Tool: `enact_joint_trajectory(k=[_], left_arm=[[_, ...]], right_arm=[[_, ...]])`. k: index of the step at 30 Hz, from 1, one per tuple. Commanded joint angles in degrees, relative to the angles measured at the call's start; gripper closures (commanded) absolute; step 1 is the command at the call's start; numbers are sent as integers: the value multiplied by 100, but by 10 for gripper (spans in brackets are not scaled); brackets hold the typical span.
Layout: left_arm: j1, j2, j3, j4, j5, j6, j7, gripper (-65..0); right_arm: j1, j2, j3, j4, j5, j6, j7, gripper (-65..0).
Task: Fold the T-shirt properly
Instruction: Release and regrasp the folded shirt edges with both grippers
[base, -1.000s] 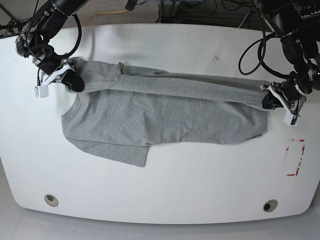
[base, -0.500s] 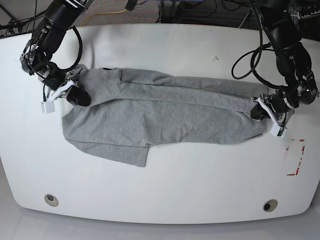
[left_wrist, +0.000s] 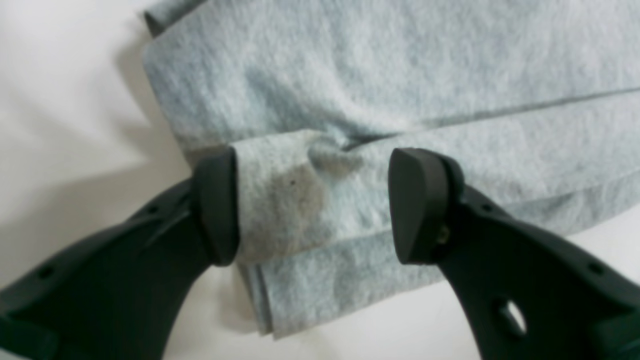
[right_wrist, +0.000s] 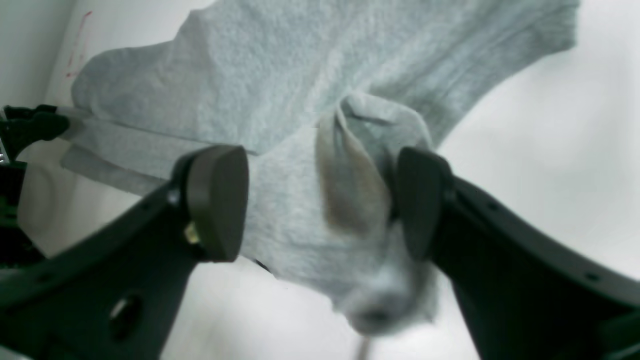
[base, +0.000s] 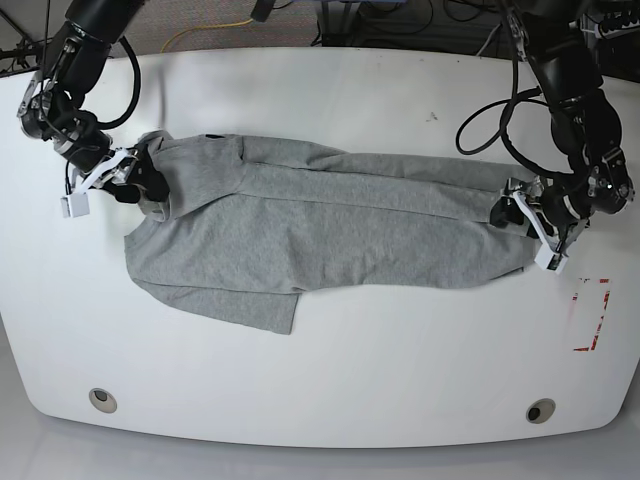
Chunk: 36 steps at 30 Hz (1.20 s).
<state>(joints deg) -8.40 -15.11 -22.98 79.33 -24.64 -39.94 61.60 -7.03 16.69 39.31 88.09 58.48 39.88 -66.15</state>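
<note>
Grippers both spread open: left gripper (left_wrist: 312, 205) and right gripper (right_wrist: 320, 210) straddle T-shirt (base: 320, 235) ends, nothing clamped, on table (base: 330, 390).

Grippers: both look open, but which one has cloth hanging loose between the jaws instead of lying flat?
The right gripper. A pinched flap of the T-shirt droops against one jaw. At the left gripper, the folded hem lies flat on the table.

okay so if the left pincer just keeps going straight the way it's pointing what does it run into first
Most likely the T-shirt: the left pincer stands open astride the folded hem, with grey cloth directly ahead. Depth is unclear, but nothing else shows in that line.
</note>
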Motion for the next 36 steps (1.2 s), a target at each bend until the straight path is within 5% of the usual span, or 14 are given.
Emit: enact_joint_trajectory(k=[1, 7, 18, 27, 29, 31, 36], left_arm=[[27, -251, -45, 115, -72, -6, -81, -386], [484, -462, -62, 432, -72, -6, -204, -386], [1100, -453, 263, 546, 148, -6, -1215, -385], [1073, -128, 298, 370, 711, -6, -1488, -383], [1073, -119, 307, 344, 842, -6, -1497, -379], [1038, -49, 307, 344, 948, -6, -1505, -331], [994, 39, 298, 335, 1387, -6, -1655, -82]], right_arm=[[-181, 164, 267, 267, 126, 12, 158, -419], [-682, 173, 618, 294, 29, 12, 167, -415], [-638, -267, 566, 311, -1562, 12, 167, -415], [-506, -460, 205, 338, -1615, 12, 175, -411], [-471, -460, 161, 294, -1615, 12, 175, -368], [-445, -460, 144, 267, -1632, 12, 237, -300], [-427, -434, 135, 250, -1668, 12, 281, -114]])
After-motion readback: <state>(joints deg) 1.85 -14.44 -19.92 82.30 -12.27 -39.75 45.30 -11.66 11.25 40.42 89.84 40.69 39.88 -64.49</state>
